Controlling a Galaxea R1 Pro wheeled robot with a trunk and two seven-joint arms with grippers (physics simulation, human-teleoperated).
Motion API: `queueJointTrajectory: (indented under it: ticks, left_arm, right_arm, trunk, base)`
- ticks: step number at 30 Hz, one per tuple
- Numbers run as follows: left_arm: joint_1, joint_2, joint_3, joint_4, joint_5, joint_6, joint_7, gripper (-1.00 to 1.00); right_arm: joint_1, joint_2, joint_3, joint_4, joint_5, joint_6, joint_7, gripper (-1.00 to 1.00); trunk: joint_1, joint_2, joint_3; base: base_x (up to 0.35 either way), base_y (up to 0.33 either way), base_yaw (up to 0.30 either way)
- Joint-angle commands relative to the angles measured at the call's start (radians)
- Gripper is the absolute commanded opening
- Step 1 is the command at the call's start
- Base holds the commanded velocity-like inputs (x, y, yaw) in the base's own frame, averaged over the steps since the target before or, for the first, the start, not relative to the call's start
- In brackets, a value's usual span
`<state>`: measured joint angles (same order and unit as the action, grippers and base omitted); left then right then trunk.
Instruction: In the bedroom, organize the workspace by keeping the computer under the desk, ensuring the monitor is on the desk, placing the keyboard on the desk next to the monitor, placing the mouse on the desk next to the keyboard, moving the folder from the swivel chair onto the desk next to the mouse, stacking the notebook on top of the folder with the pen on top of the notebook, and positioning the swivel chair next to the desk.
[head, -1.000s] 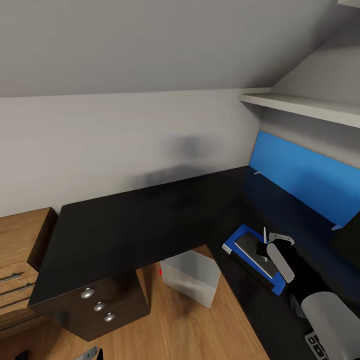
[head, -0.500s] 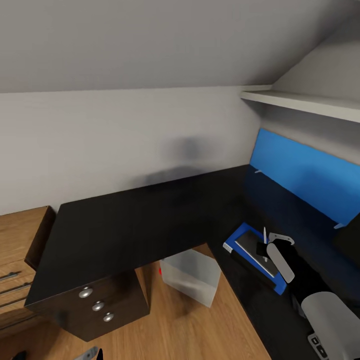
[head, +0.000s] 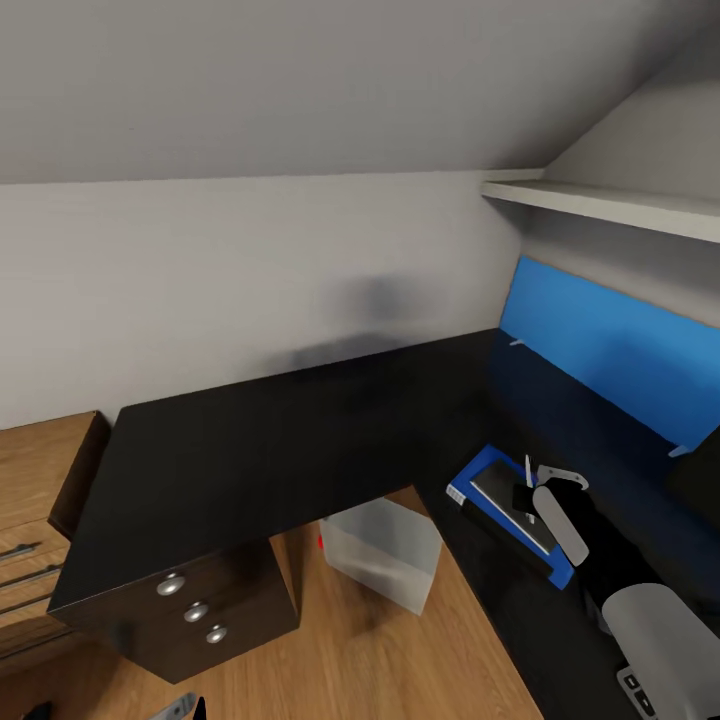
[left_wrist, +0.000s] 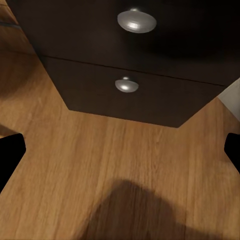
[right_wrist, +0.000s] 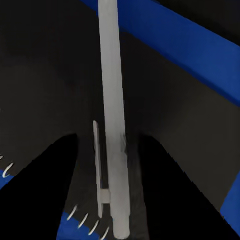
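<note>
My right arm reaches forward from the lower right of the head view, its pale forearm leading to a black wrist and the right gripper (head: 524, 494), which sits above the desk (head: 300, 440). The gripper has the pen (right_wrist: 114, 125) between its two dark fingers; the jaws are open, with a gap on each side of it. In the right wrist view the pen runs straight along the line of the fingers, its clip end nearest the camera and its far end extending away over the notebook and past the folder's edge. In the head view the pen (head: 528, 470) shows as a thin pale sliver, tilted near upright above the gripper.

The notebook (head: 505, 500) lies flat on the folder (head: 470, 480), which rests on the right-hand wing of the desk. Both have their long axis running diagonally, from the near right toward the far left. The gripper is over the notebook's far portion. I cannot tell whether the pen tip touches the notebook.

The computer (head: 385, 555) stands on the wood floor under the desk's inner corner, beside the drawer unit (head: 200, 610).

My left arm hangs low. The left wrist view shows two dark fingertips (left_wrist: 11, 155) set far apart at the frame edges, so the left jaws are open and empty, facing the drawer unit's lower fronts and round knobs (left_wrist: 126, 85) above the floor.
</note>
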<state>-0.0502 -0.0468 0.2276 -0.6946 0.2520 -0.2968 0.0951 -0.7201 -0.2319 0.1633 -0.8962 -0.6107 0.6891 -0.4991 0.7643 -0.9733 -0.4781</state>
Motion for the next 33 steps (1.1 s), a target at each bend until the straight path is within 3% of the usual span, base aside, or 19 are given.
queueJointTrajectory:
  ticks: [1,13,19,25,33]
  left_arm:
    - [0.0,0.0,0.001,0.0,0.006,-0.002,0.0,1.0]
    - [0.0,0.001,0.002,0.0,0.007,-0.002,0.0,1.0]
    - [0.0,0.001,0.001,0.0,0.007,-0.002,-0.001,1.0]
    - [0.0,0.001,0.0,0.0,0.006,-0.002,-0.002,1.0]
    - [0.0,0.001,0.001,0.0,0.005,-0.002,-0.003,1.0]
  right_arm:
    - [-0.001,-0.001,0.005,0.0,-0.011,0.001,-0.01,1.0]
    - [-0.001,0.0,0.006,0.01,-0.013,-0.004,-0.008,1.0]
    - [-0.001,0.007,0.008,-0.048,-0.014,-0.008,-0.01,1.0]
    - [-0.001,0.044,0.008,-0.075,-0.01,-0.011,-0.014,1.0]
    - [-0.001,0.068,0.012,-0.077,-0.009,-0.011,-0.014,1.0]
  trunk:
    - [0.0,-0.001,-0.001]
    - [-0.038,0.069,0.03]
    - [-0.057,0.104,0.046]
    - [-0.057,0.104,0.046]
    - [-0.057,0.104,0.044]
  base:
    - [0.0,0.0,0.0]
    - [0.0,0.0,0.0]
    - [0.0,0.0,0.001]
    - [0.0,0.0,0.157]
    - [0.0,0.0,0.106]
